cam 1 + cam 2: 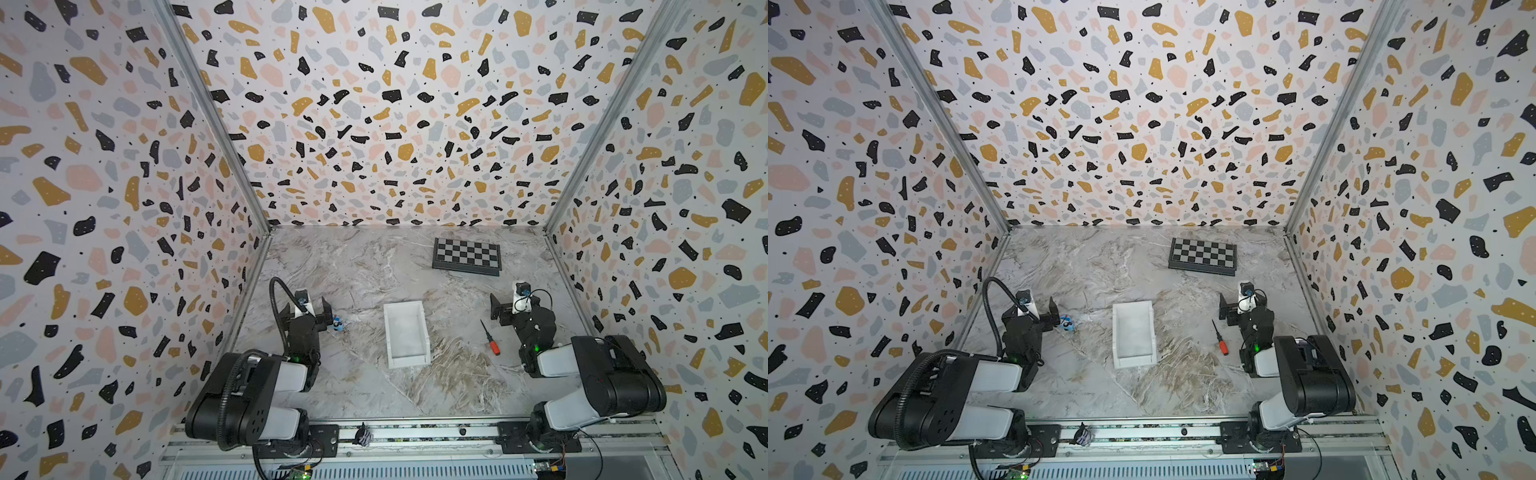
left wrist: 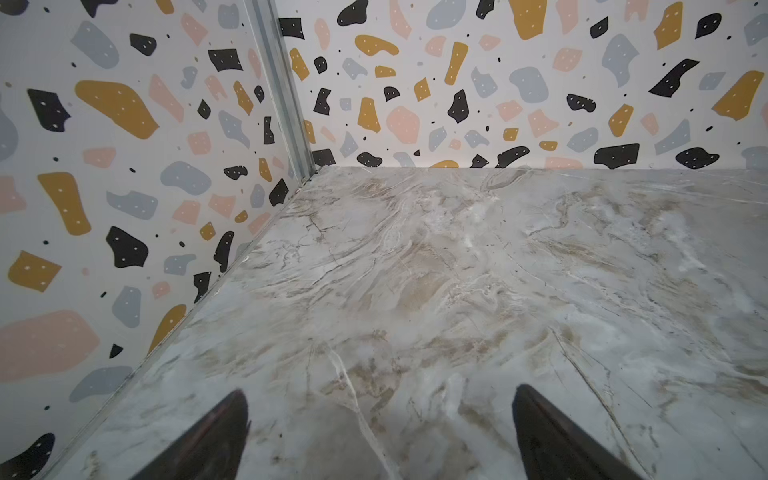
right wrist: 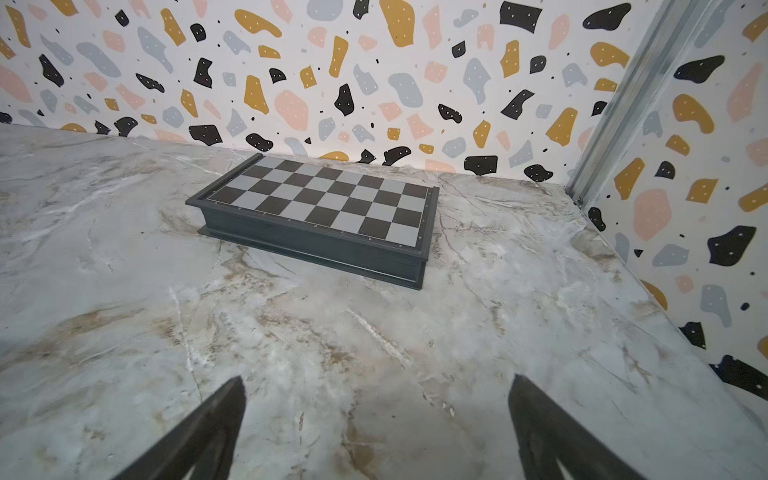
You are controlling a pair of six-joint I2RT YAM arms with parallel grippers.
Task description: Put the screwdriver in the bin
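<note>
Where both top views took in the whole tabletop (image 1: 374, 386), one screwdriver (image 1: 490, 337) lay on open marble right of the one bin (image 1: 406, 332), apart from it, with one toy car (image 1: 1066, 323) and one checkered board (image 1: 1202, 255). The left wrist view showed only the left fingers (image 2: 216, 436) spread over bare marble beside a wall. The right wrist view showed the right fingers (image 3: 212, 428) spread, empty, facing the board.
</note>
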